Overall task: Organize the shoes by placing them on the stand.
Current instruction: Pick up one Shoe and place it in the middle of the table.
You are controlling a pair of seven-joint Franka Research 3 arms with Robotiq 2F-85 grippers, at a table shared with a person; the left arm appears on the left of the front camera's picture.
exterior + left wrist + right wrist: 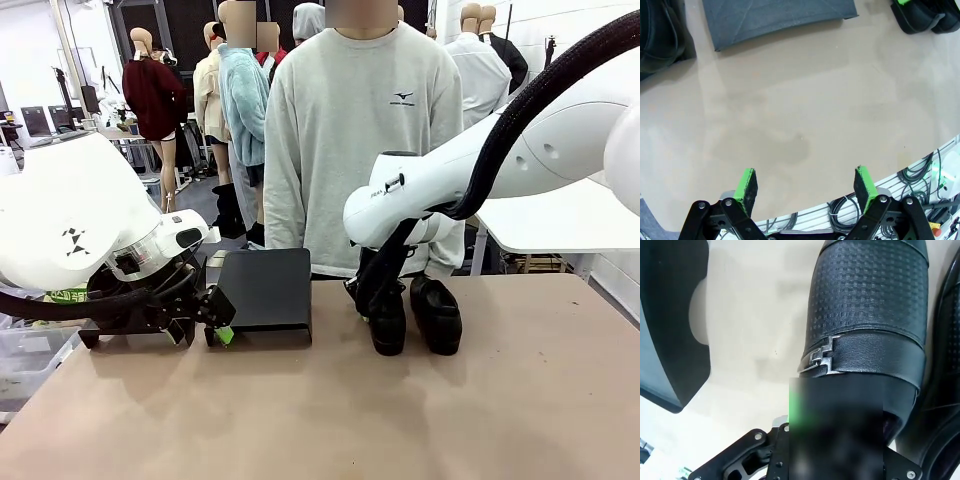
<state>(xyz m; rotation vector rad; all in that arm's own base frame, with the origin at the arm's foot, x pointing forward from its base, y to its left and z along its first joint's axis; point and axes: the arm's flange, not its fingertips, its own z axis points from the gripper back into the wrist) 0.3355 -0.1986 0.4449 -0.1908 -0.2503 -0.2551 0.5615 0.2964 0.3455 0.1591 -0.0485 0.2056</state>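
Right hand [381, 298] is clenched on the shoe [388, 335] beside its mate [438, 318] on the worktop [400, 420], so I'd lift straight up, then carry toward 9 o'clock onto the stand [265, 290] without tilting.

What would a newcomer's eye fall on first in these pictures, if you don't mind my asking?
The right gripper is shut on the buckled shoe, which stands beside the other shoe right of centre on the table. Left of them sits the black stand, with the left gripper open over bare tabletop near it. A person in a grey sweatshirt stands at the far edge.
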